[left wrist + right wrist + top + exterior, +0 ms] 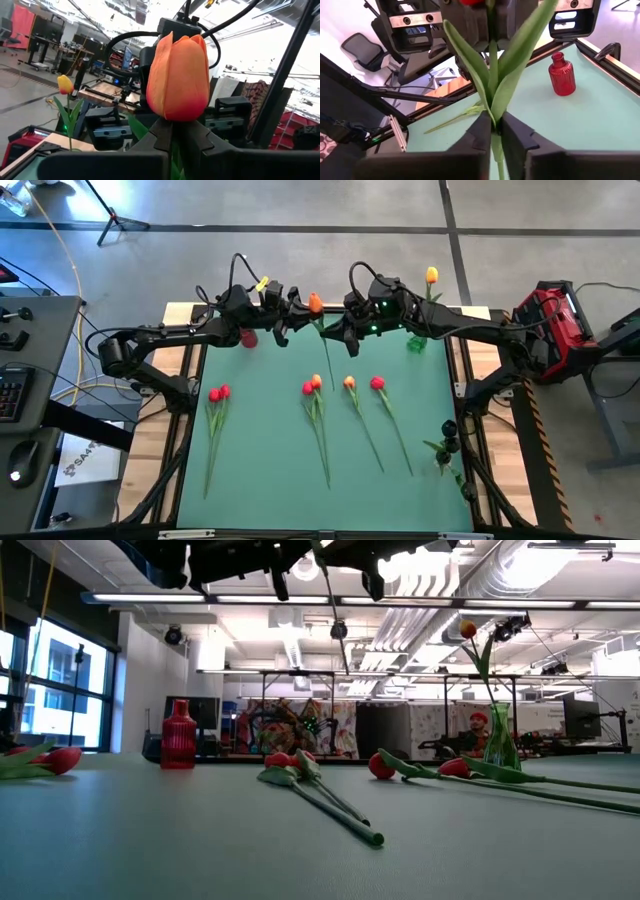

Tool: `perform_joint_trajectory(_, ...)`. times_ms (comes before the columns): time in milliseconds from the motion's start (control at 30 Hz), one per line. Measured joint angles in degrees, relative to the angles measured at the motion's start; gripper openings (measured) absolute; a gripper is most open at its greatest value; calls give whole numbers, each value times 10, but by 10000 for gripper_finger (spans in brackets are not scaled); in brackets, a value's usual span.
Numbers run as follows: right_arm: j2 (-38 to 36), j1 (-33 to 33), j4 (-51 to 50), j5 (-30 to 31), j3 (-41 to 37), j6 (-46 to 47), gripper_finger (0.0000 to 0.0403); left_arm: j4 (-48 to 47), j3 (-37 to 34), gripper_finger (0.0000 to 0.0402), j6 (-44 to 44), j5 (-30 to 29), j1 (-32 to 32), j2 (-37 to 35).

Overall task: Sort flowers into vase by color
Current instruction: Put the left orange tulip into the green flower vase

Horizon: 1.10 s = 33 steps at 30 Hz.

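Left gripper [300,308] and right gripper [492,131] both clamped one orange tulip [316,303] aloft at far centre; opposing pulls risked snapping its stem.

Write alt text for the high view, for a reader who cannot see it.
Both arms meet above the far edge of a green table, holding an orange tulip between the left gripper and right gripper. Six tulips lie on the mat; a red vase and green vase stand behind.

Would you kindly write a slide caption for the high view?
Both end effectors, left and right, grip one orange tulip above the green mat.
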Motion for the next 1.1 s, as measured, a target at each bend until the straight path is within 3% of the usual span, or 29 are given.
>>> perform_joint_trajectory(267, 0, 0, 6, 5, 0, 5, 3, 0, 0, 56, 24, -28, 0, 0)
perform_joint_trajectory(433, -10, 0, -8, 78, 0, 15, 2, 0, 0, 110, 7, -29, 16, -1)
perform_joint_trajectory(667, -75, -7, -103, 289, 0, 10, 1, -21, 0, 161, -51, 20, 57, -3)
perform_joint_trajectory(867, -162, 2, -257, 533, 0, 5, 1, -72, 0, 153, -49, 69, 72, -2)
perform_joint_trajectory(1100, -203, 12, -390, 733, -4, 54, 0, -91, 0, 132, 0, 53, 71, -2)
